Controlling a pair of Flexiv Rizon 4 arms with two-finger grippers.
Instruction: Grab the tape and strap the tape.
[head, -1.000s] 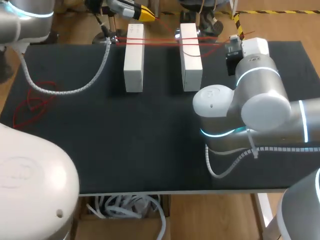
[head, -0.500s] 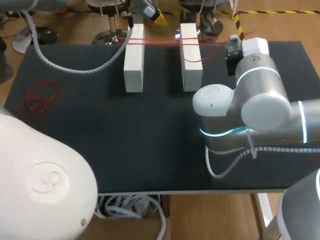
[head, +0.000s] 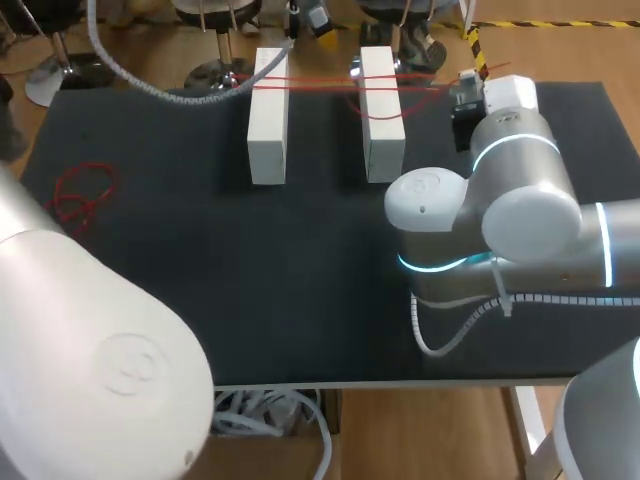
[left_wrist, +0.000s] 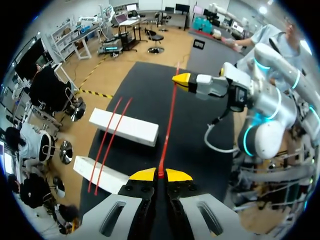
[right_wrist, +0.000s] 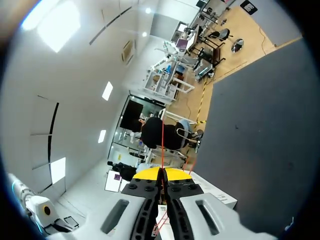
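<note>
Two tape strands crosswise over blocks

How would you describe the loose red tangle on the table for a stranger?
Look at the black table's left side, away from the two white blocks. A thin red string lies there in slack loops, while the other red strands run taut across the blocks.

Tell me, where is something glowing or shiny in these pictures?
Head view: a cyan ring glows on the right arm, whose white shell shines. Left wrist view: that arm's rings glow too. Right wrist view: bright ceiling lights glare beyond the right gripper.
</note>
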